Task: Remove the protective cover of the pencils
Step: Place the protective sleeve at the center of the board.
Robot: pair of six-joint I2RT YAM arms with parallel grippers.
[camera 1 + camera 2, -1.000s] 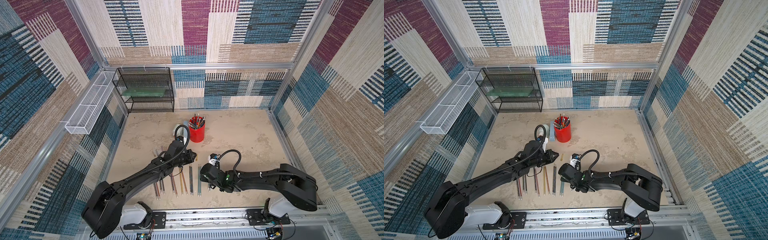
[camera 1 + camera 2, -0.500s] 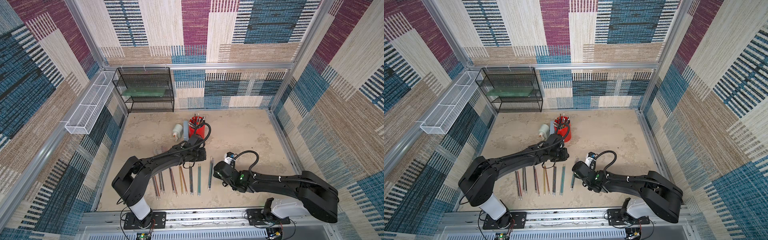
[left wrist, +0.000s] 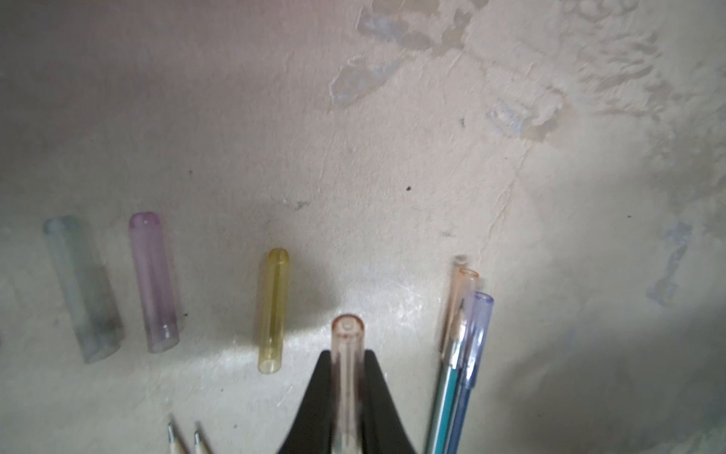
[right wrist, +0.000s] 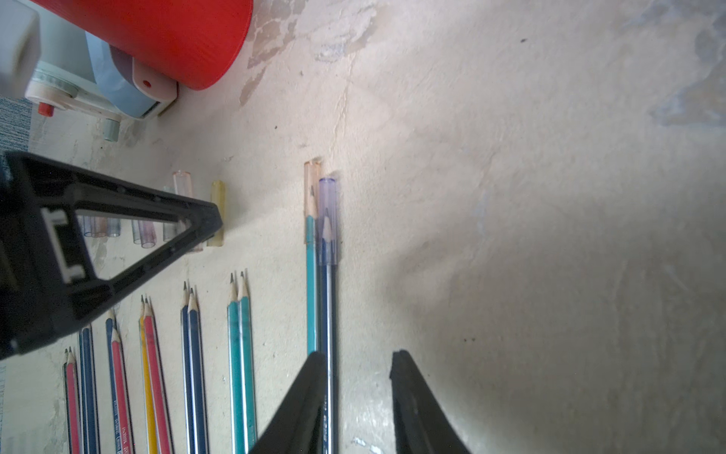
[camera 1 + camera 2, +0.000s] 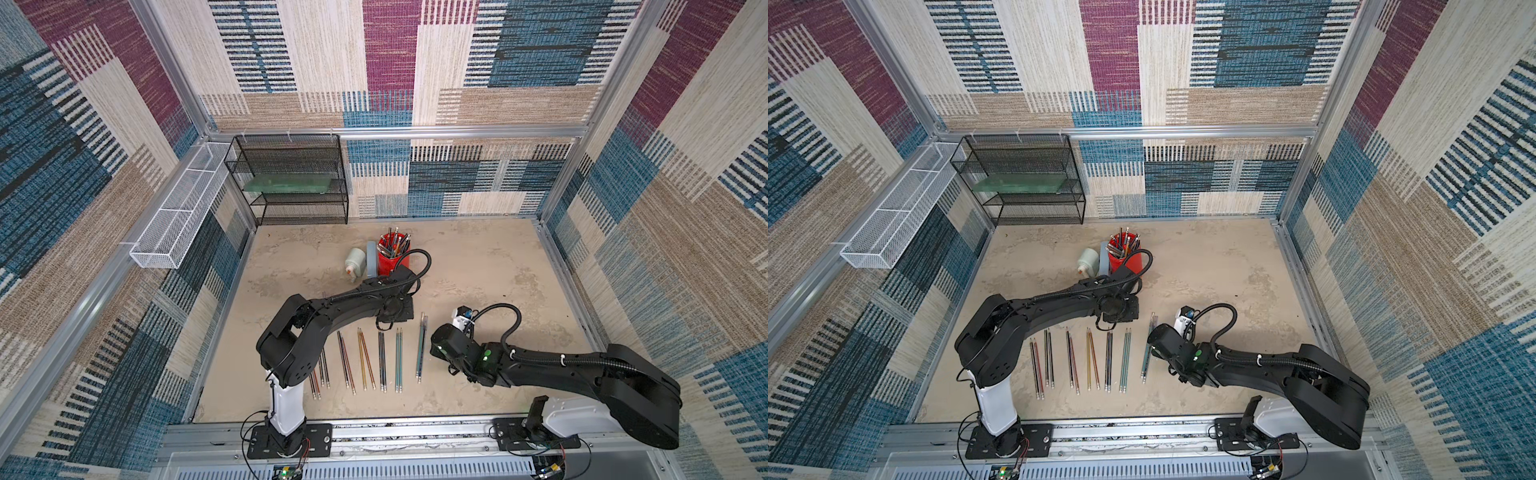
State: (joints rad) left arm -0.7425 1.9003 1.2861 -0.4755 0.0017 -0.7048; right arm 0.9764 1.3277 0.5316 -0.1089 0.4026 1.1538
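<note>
1. The desk (image 5: 478, 270) carries everything. The pencils (image 5: 365, 361) lie in pairs in a row along its near part, tips pointing far, between the two arms.
2. A black mesh rack (image 5: 291, 178) and a white wire basket (image 5: 174, 220) sit far left, well apart from the work and no hindrance.
3. The left pincer (image 3: 347, 353) is clamped on a clear pinkish cap (image 3: 347, 334), held over bare desk just far of the pencil tips.
4. The right pincer (image 4: 358, 353) stands apart and grips nothing, with one jaw just beside a pencil barrel.
5. The red cup (image 5: 392, 259) and a white bottle (image 5: 355, 262) stand far of the left pincer, near enough to be knocked by a careless swing.
6. At the row's right end, the teal pencil (image 4: 311, 295) and the dark blue pencil (image 4: 328, 314) lie touching, both capped. The right pincer should probably clamp one barrel only, and the cap be drawn straight along it.
7. The yellow cap (image 3: 273, 310), purple cap (image 3: 153, 283) and grey cap (image 3: 80, 287) lie loose. The held cap is best laid low, right of the yellow one, so it does not roll.
</note>
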